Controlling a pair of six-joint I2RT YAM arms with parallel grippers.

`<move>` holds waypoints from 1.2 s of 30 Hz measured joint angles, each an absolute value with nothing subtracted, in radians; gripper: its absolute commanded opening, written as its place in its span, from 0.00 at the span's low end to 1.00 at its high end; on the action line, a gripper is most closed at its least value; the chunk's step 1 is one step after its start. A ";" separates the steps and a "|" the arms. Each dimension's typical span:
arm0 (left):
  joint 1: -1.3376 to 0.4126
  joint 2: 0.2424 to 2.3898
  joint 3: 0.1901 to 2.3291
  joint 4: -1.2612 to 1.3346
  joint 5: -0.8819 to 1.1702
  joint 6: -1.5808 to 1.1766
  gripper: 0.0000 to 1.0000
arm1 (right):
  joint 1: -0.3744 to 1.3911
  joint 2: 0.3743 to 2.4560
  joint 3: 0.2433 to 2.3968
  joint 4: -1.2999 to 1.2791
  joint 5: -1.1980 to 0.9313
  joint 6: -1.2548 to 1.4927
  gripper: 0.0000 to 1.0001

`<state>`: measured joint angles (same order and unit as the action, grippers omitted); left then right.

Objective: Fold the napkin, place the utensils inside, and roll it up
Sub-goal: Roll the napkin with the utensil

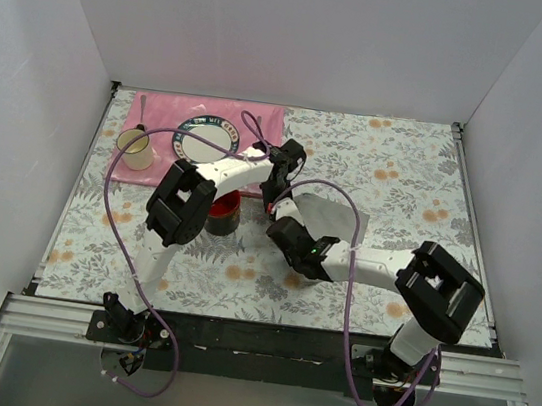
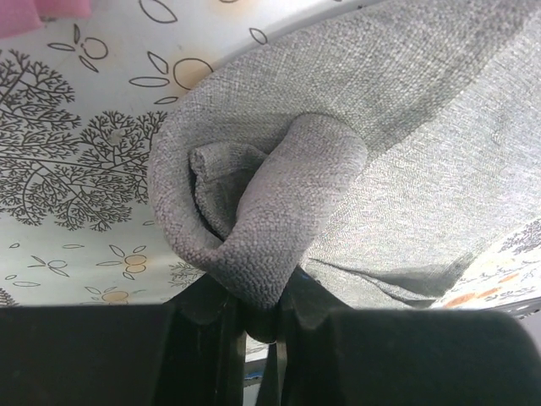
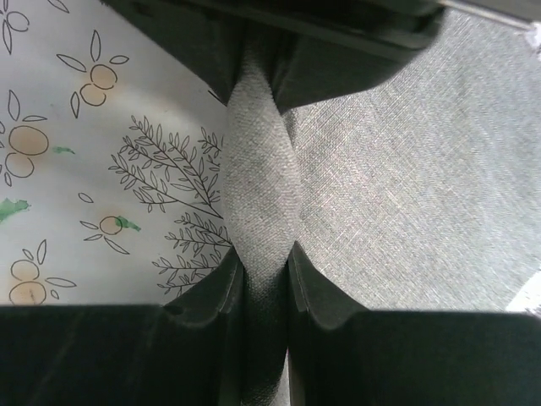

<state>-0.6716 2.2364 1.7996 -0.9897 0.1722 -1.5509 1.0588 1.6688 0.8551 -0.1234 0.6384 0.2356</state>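
while our left claw (image 2: 258,315) and right claw (image 3: 266,283) each clench a pinch of the napkin (image 1: 322,210), we should lift together, keeping the fold square.

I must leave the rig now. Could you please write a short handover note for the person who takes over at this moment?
Left gripper: shut on a bunched fold of the napkin.
Right gripper: shut on an edge of the napkin.
Napkin: mid-table on the floral cloth, held between both arms.
Utensils: a spoon is visible at the cup on the pink mat.
Done: both grips are taken on the napkin; no neat fold is visible.
Left: finish the fold, lay the utensils inside, roll it up.
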 measured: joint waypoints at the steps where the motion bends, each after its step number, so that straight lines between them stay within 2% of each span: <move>1: -0.672 2.236 1.800 -0.987 0.171 -1.544 0.03 | 1.040 1.654 0.840 -0.106 0.598 0.236 0.01; 2: -0.672 2.234 1.799 -0.984 0.171 -1.537 0.22 | 1.022 1.637 0.823 -0.087 0.558 0.238 0.01; 5: -0.672 2.222 1.776 -0.956 0.166 -1.503 0.52 | 0.960 1.599 0.776 -0.023 0.434 0.250 0.01; 12: -0.669 2.175 1.715 -0.892 0.116 -1.426 0.76 | 0.791 1.570 0.699 0.146 0.100 0.297 0.01; 16: -0.665 2.152 1.709 -0.875 0.099 -1.391 0.86 | 0.713 1.569 0.648 0.252 -0.059 0.329 0.01; 18: -0.662 2.130 1.708 -0.864 0.099 -1.377 0.88 | 0.669 1.573 0.623 0.303 -0.143 0.349 0.01; 22: -0.659 2.078 1.714 -0.837 0.110 -1.357 0.89 | 0.603 1.604 0.592 0.393 -0.284 0.392 0.01; 25: -0.658 2.073 1.756 -0.827 0.125 -1.349 0.83 | 0.567 1.638 0.583 0.453 -0.376 0.429 0.01; 29: -0.657 2.057 1.758 -0.781 0.152 -1.341 0.68 | 0.515 1.688 0.575 0.522 -0.489 0.487 0.01; 30: -0.657 2.043 1.740 -0.762 0.163 -1.340 0.58 | 0.493 1.708 0.570 0.554 -0.529 0.510 0.01; 33: -0.657 1.976 1.648 -0.698 0.204 -1.341 0.43 | 0.443 1.771 0.566 0.631 -0.640 0.576 0.01; 36: -0.657 1.941 1.590 -0.633 0.250 -1.344 0.35 | 0.406 1.829 0.566 0.698 -0.729 0.633 0.01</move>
